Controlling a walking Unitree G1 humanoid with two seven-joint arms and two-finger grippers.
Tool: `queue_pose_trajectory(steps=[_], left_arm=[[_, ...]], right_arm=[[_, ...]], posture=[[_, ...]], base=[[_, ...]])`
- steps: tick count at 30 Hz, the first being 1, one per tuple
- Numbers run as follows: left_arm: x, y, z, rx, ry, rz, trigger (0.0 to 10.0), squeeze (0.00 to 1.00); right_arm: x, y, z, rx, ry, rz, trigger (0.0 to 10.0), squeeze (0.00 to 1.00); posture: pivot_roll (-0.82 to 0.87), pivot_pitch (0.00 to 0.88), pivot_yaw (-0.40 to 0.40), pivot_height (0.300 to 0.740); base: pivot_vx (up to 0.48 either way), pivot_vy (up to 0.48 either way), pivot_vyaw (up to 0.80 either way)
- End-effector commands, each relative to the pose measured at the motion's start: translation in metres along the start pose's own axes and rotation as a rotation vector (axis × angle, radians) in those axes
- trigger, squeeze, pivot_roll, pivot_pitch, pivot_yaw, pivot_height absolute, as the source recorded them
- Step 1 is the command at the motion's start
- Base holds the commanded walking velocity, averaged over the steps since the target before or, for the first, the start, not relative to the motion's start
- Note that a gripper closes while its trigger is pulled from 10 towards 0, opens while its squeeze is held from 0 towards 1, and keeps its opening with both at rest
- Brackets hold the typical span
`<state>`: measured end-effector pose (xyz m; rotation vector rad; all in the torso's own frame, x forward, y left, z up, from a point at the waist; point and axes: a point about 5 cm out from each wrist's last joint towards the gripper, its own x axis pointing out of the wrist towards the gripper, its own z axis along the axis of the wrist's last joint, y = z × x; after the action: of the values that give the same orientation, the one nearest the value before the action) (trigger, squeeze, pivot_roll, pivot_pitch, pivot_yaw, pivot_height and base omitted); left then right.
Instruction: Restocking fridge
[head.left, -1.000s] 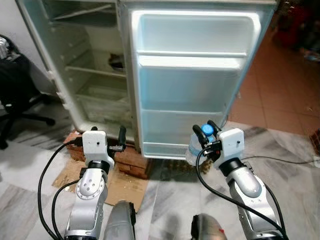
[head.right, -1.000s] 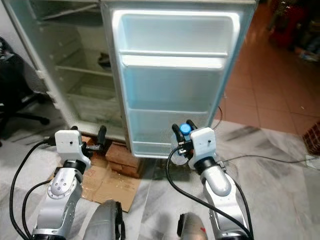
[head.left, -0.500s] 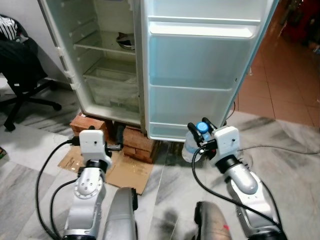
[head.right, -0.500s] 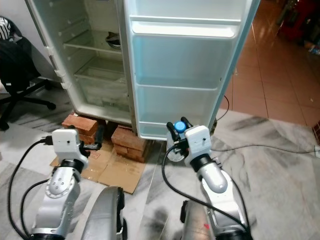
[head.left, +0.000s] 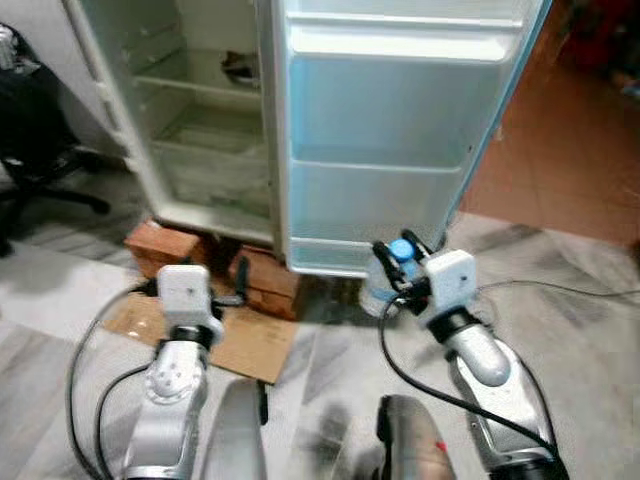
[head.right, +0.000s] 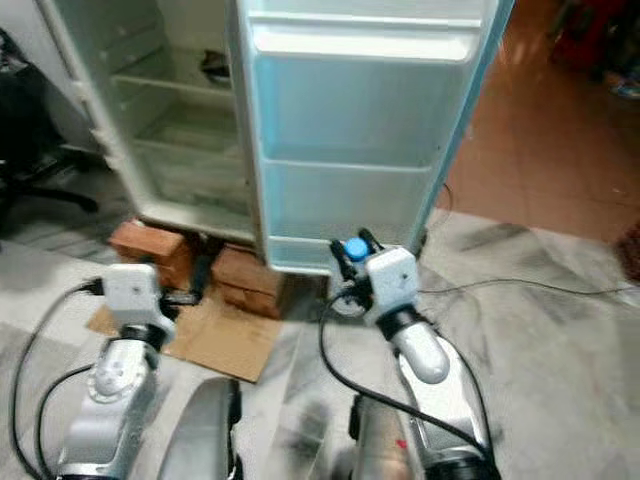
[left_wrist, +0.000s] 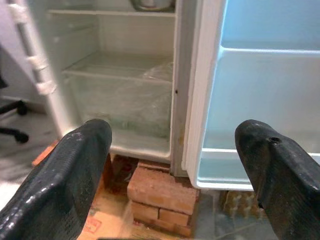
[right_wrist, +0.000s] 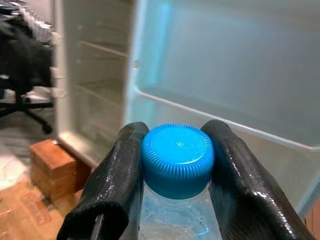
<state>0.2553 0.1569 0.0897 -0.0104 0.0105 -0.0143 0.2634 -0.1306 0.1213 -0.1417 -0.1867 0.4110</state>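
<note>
We see the right pincer (head.left: 398, 262) clamping 1 upright bottle (head.left: 383, 288), near the fridge door (head.left: 385, 140) shelves just beyond; left pincer (left_wrist: 175, 165) gapes empty.

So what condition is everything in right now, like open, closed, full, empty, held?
Fridge door: swung wide open, its shelves bare.
Fridge interior: exposed, a dark item on an upper shelf, crisper drawer shut.
Water bottle: blue cap on, upright, gripped at the neck.
Right gripper: closed on the bottle.
Left gripper: open, holding nothing.
Bricks: propping up the fridge.
Cardboard: flat on the floor.
</note>
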Motion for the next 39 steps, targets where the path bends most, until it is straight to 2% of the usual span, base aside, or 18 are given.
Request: queue_pose_trajectory(steps=[1,14,27,35,39], left_arm=[[0.0016,-0.0075,0.0026,-0.015,-0.008,-0.017,10.0,0.0],[0.001,-0.0081,0.0026,-0.013,-0.008,-0.009,10.0,0.0],[0.002,-0.0081,0.0023,-0.019,-0.008,-0.01,10.0,0.0],[0.0026,-0.0077,0.0026,-0.016,-0.011,-0.008,10.0,0.0],[0.0029,-0.008,0.0028,-0.014,-0.013,-0.011,10.0,0.0]], right_arm=[[0.0002,-0.0078,0.0069,-0.026,-0.032,-0.015,10.0,0.0],[0.0025,-0.0083,0.0085,-0.025,-0.044,-0.012,10.0,0.0],[0.003,-0.0039,0.0094,-0.063,-0.058,0.052,10.0,0.0],[0.0046,-0.0048,0.0098,-0.058,-0.062,0.041,10.0,0.0],[0.0038,-0.0054,0.0078,-0.061,-0.053,0.039,10.0,0.0]], posture=[[0.0,0.074,0.029,0.613],[0.0,0.078,0.024,0.613],[0.0,0.075,0.023,0.613],[0.0,0.069,0.023,0.613],[0.0,0.068,0.023,0.613]], base=[[0.27,0.0,0.0],[0.271,0.0,0.0],[0.313,0.0,0.0],[0.42,0.0,0.58],[0.424,0.0,0.0]])
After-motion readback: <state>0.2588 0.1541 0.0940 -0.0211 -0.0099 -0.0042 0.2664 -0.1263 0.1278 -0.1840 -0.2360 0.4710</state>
